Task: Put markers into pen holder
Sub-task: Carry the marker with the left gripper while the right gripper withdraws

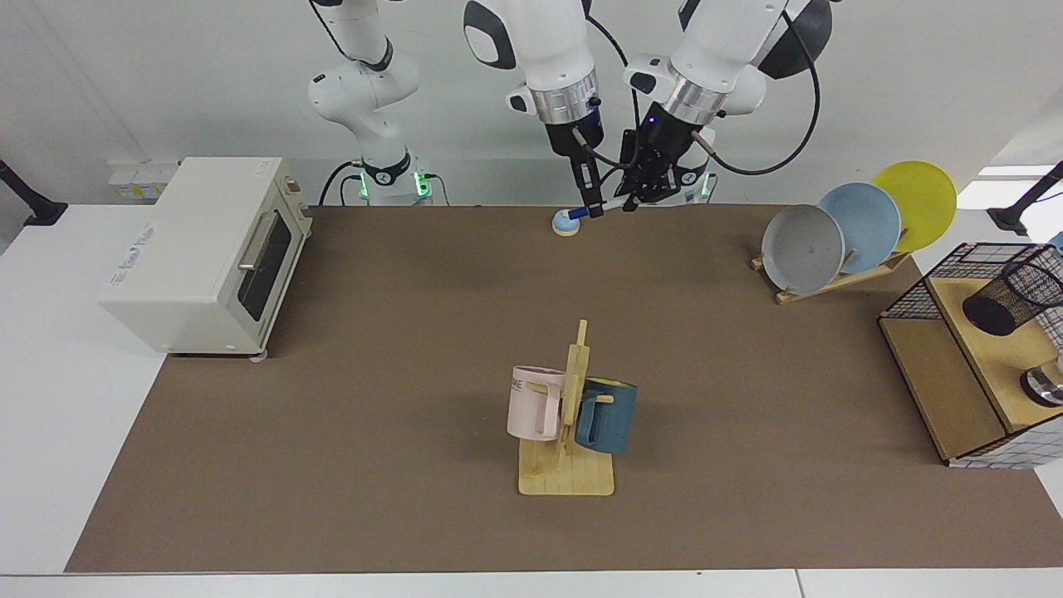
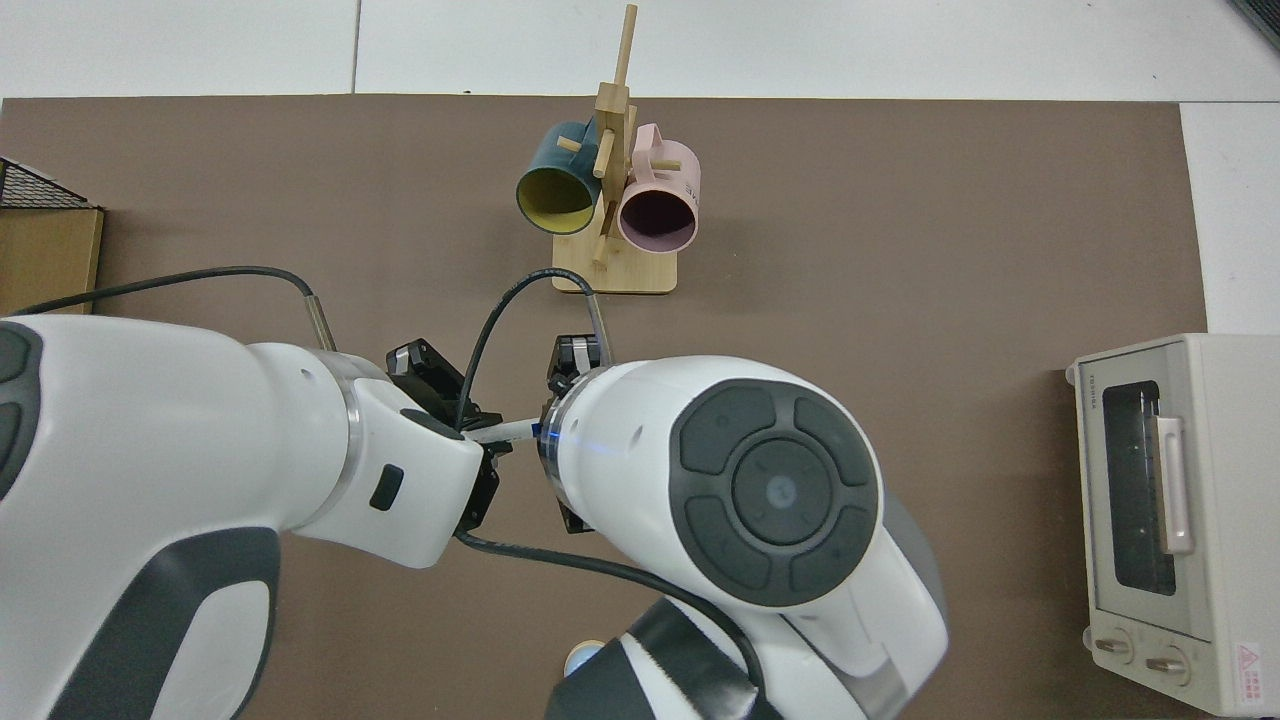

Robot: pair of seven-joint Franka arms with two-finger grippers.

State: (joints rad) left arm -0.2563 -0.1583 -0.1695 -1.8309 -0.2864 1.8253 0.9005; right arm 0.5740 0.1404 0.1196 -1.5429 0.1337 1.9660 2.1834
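Marker [image 1: 604, 204] level between left gripper; right gripper at other end

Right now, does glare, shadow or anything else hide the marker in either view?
Facing view: even light, no glare; marker shows at the far edge, held by the left gripper, right gripper at its other end. Top view: the arms cover it, only a short stretch shows.
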